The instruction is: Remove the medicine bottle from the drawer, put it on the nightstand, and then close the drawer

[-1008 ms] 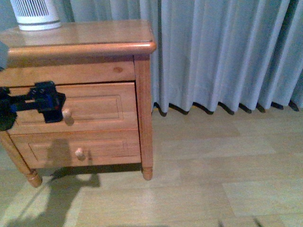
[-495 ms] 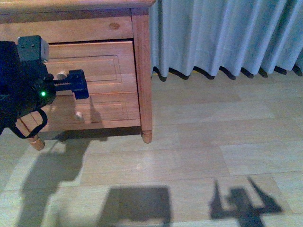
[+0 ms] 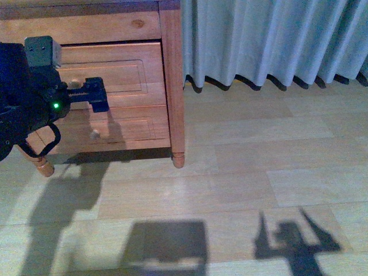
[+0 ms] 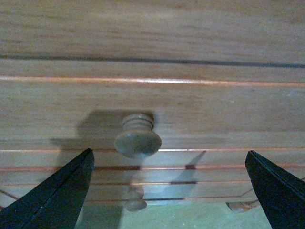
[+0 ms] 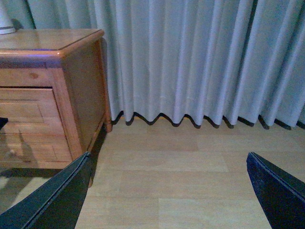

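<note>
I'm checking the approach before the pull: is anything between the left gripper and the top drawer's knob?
Nothing visible. In the left wrist view the left gripper is open, and the knob on the drawer front shows unobstructed in the gap between its fingers.

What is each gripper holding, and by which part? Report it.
Nothing is held. The left gripper is open, straddling the knob of the drawer without touching it; the right gripper is open and empty.

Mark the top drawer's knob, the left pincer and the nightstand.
drawer knob (image 4: 137,139): left wrist view, its rounded head.
left pincer (image 4: 167,153): left wrist view, midway between its tips.
nightstand (image 3: 172,86): front view, its corner post.
</note>
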You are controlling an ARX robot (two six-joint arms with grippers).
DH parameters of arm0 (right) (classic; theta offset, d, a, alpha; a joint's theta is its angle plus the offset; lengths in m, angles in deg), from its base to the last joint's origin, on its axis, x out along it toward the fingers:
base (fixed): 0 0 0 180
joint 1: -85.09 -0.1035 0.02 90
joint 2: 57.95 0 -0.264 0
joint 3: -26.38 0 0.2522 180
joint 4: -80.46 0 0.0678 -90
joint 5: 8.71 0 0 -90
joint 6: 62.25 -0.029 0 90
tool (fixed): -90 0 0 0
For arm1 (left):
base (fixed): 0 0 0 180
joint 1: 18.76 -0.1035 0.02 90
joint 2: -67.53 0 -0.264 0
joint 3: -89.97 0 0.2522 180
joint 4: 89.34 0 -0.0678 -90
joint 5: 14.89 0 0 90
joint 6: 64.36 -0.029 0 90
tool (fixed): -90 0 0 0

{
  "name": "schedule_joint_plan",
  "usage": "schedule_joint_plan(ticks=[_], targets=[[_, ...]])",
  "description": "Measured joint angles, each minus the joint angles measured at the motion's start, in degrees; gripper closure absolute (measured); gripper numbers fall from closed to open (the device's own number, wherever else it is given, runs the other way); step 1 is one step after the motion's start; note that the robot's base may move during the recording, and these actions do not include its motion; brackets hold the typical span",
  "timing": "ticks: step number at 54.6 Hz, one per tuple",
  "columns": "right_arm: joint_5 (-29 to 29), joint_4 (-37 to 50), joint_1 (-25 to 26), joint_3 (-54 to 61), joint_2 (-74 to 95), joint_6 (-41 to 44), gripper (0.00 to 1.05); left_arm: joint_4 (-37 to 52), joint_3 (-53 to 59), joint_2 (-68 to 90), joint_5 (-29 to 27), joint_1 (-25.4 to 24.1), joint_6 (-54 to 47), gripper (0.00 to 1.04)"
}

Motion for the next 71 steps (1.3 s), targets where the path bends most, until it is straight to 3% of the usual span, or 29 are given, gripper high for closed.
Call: schedule_joint_plan(ticks=[21, 46, 59, 71], targets=[[0.00, 0.00, 0.00, 0.00, 0.00, 0.00, 0.07, -0.07, -4.42, 3.08, -0.44, -0.59, -0.87, 0.07], [0.00, 0.00, 0.00, 0.00, 0.00, 0.00, 0.07, 1.49, -4.26, 3.10, -0.17, -1.51, -1.97, 0.77], [0.00, 0.00, 0.00, 0.00, 0.00, 0.00, 0.07, 4.66, -0.52, 2.29, -0.39, -1.49, -2.34, 0.78], [0.00, 0.00, 0.00, 0.00, 0.00, 0.00, 0.07, 13.03, 13.94, -2.60, -2.08, -0.66, -1.38, 0.79]])
